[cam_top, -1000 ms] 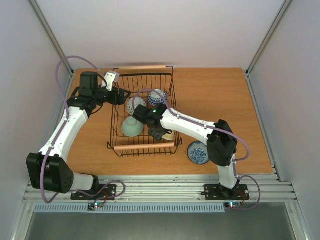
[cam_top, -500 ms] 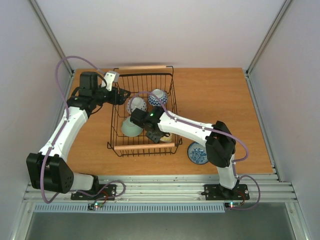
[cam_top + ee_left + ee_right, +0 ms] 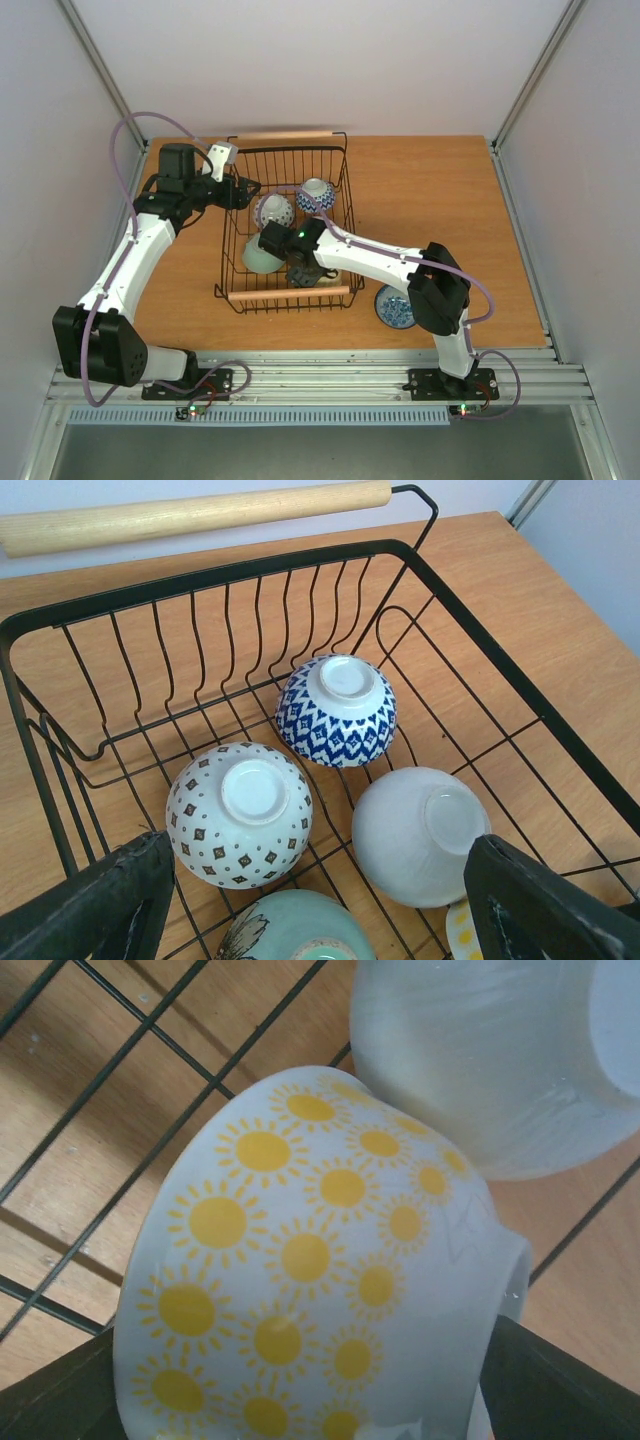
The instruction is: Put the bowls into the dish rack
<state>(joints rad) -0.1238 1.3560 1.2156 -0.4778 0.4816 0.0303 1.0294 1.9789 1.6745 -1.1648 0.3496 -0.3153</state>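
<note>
The black wire dish rack (image 3: 288, 293) holds several upturned bowls: a white dotted one (image 3: 272, 210), a blue-and-white one (image 3: 316, 193) and a pale green one (image 3: 260, 255). The left wrist view shows the dotted bowl (image 3: 240, 813), the blue-and-white bowl (image 3: 337, 710), a plain white bowl (image 3: 420, 835) and the pale green bowl (image 3: 300, 930). My right gripper (image 3: 303, 272) is inside the rack, opening around a white bowl with yellow suns (image 3: 310, 1260), tilted against the plain white bowl (image 3: 490, 1060). My left gripper (image 3: 240, 190) is open and empty at the rack's left rim.
A blue patterned bowl (image 3: 396, 305) stands upright on the wooden table (image 3: 440, 200), right of the rack and beside my right arm's base. The rack's far wooden handle (image 3: 190, 515) lies ahead of my left gripper. White walls enclose the table.
My right gripper has moved left and lower inside the rack around the sun-patterned bowl. My left arm has not moved.
</note>
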